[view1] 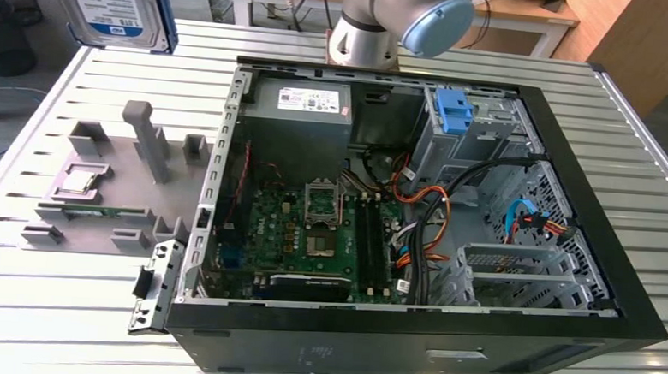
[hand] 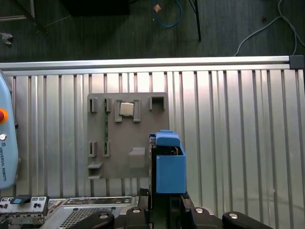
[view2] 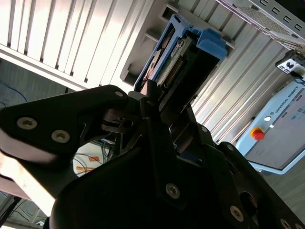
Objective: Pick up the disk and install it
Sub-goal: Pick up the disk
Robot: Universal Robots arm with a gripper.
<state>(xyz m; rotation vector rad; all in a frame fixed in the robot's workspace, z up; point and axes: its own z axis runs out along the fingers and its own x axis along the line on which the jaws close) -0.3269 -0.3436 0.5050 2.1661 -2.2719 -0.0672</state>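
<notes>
The disk (view1: 109,4) hangs on edge in the air. Its long axis runs straight out from the gripper (view2: 167,102) toward the slatted table (hand: 228,133), and its label faces the exterior view. It hangs over the grey holder (hand: 119,143), toward the exterior view's left of the open computer case (view1: 360,334). The fingers (view2: 153,114) are clamped narrowly on the disk's near end.

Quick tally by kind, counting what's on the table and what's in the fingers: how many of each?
Disk, held up off the table: 1
Computer case, lying open: 1
Grey tray: 1
Chip on the tray: 1
Memory stick in the tray: 1
Total: 5
</notes>
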